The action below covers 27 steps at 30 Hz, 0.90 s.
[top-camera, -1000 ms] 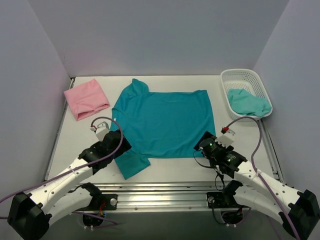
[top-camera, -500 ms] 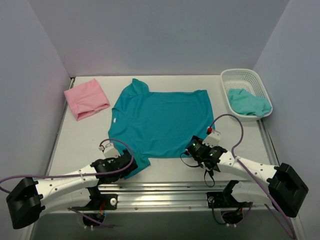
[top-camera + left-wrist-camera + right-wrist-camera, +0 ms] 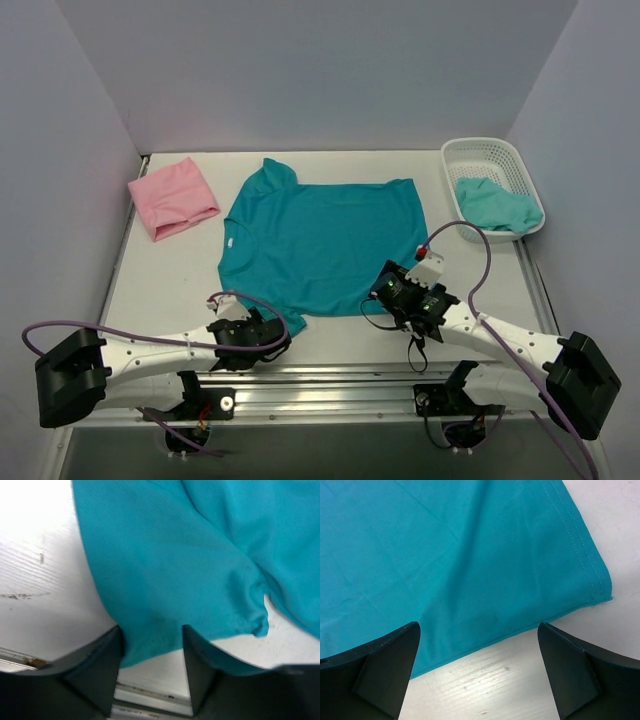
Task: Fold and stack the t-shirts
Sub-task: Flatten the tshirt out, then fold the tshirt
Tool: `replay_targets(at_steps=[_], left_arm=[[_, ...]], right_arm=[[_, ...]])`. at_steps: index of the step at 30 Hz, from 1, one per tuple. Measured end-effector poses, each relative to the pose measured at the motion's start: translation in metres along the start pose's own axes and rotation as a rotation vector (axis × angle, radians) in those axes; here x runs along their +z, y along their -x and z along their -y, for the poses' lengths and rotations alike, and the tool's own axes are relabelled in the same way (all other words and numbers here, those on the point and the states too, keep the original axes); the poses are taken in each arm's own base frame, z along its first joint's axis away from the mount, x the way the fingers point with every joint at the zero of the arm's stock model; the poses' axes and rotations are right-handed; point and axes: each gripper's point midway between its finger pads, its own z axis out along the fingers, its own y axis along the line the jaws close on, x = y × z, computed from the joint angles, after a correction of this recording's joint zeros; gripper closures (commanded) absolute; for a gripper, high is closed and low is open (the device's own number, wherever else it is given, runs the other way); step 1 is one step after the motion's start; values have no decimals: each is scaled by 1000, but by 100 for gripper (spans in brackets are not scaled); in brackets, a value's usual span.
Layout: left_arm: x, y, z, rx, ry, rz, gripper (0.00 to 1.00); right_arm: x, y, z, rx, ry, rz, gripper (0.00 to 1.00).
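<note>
My left pincer (image 3: 151,635) stands half-wide, low on the table (image 3: 170,280), with the edge of the near sleeve (image 3: 165,580) of the teal t-shirt (image 3: 320,245) lying between its fingers and not yet nipped. My right pincer (image 3: 477,625) is spread wide, and the bottom hem (image 3: 580,550) and its corner lie just ahead of its tips. The shirt spreads flat ahead of both pincers and between them.

I judge the cloth thin, light and limp. It will sag and slide, so I should take it at the stitched edges, sleeve hem and bottom corner, where it is doubled.

Well ahead and left of my left pincer lies the folded pink t-shirt (image 3: 172,197). Well ahead and right of my right pincer, the aqua-green t-shirt (image 3: 497,205) sits crumpled in the basket (image 3: 480,150).
</note>
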Motion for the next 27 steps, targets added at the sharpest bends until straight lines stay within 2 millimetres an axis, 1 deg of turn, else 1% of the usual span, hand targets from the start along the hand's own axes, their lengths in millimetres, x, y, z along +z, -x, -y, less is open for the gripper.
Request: replay_targets(at_steps=[1,2,3,4,6,7,8,12,16,19,23,25,27], left_arm=[[1,0,-3,-1,4,2,63],[2,0,-5,-6,6,3,71],[3,-1,-7,-10,10,0,76],[4,-1,-9,-14,13,2,84],[4,-2,-11,-19,13,0,87],[5,-2,-11,-23,10,1,90],[5,-2,-11,-29,3,1,97],[4,0,-11,-56,-28,1,98],[2,6,-17,-41,-28,19,98],[-1,18,-22,-20,-15,67,98],[-8,42,-20,-31,-23,142,98],[-6,56,-20,-41,-18,172,98],[-2,69,-20,-57,-10,196,98]], right_arm=[[-1,2,0,6,3,5,0],[-2,3,0,11,5,10,0],[-2,5,0,17,5,15,0],[-2,5,0,21,4,17,0],[-2,5,1,23,0,19,0],[-1,4,2,24,-3,19,0],[-1,4,3,24,-6,18,0],[-1,2,5,32,-19,16,0],[1,2,7,69,-29,15,0],[10,-3,14,93,-46,-5,0],[34,-17,35,111,-139,-69,1],[38,-27,40,92,-168,-99,2],[39,-27,39,94,-166,-96,3]])
